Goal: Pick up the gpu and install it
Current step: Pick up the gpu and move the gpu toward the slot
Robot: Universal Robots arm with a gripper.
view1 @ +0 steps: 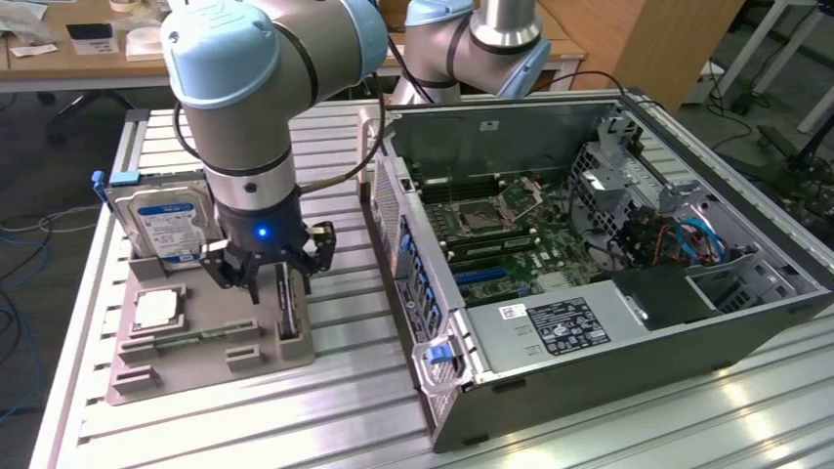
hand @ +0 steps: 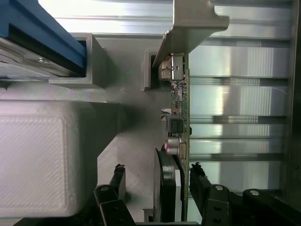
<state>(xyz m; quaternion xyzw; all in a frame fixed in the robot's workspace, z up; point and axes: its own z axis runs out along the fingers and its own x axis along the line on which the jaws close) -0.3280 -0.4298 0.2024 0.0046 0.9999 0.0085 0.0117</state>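
The gpu (view1: 289,315) stands on edge in a slot of the grey holder tray (view1: 195,366), at the exterior view's left of the computer case. In the wrist view the gpu (hand: 178,117) is seen edge-on, with its silvery end bracket (hand: 190,23) at the far end and its dark fan side facing one finger. My gripper (view1: 276,277) hangs just above the card, open. Its black fingertips (hand: 117,175) stand on either side of the card at the gripper (hand: 157,175). One is close to the card's back and the other stands well off the fan side.
A silver hard drive with a blue label (view1: 159,223) stands upright in the same tray, and a square processor chip (view1: 156,308) lies flat beside it. The open computer case (view1: 587,254) with its motherboard (view1: 509,244) lies at the exterior view's right on the slatted aluminium table (view1: 352,410).
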